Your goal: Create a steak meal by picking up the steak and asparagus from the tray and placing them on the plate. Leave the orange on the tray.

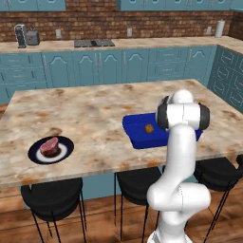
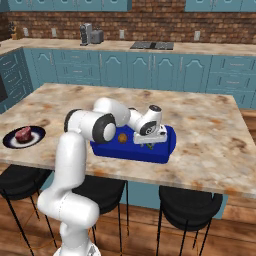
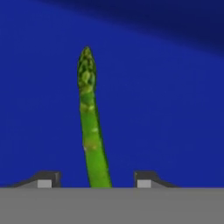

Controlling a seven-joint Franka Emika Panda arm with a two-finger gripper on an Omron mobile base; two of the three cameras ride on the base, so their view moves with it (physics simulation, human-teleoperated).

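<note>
The blue tray [image 1: 135, 136] [image 2: 165, 150] lies at the near edge of the island counter. My gripper [image 2: 148, 143] [image 3: 94, 180] hangs low over it, open, and the green asparagus [image 3: 89, 127] lies on the tray floor [image 3: 175, 109] between the two fingertips without touching either. The orange [image 1: 149, 128] [image 2: 121, 137] rests on the tray, left of my hand. Far to the left, the steak [image 1: 49, 146] [image 2: 23, 134] sits on the round dark plate [image 1: 69, 144] [image 2: 40, 134]. In the left base view my own arm hides the gripper and the asparagus.
Black stools [image 1: 52, 197] [image 2: 190, 202] stand under the counter's near edge. Bare marbled counter [image 1: 95, 118] runs between tray and plate. Teal cabinets and a brick wall line the back, with a toaster [image 2: 95, 36] and a stovetop [image 1: 94, 43].
</note>
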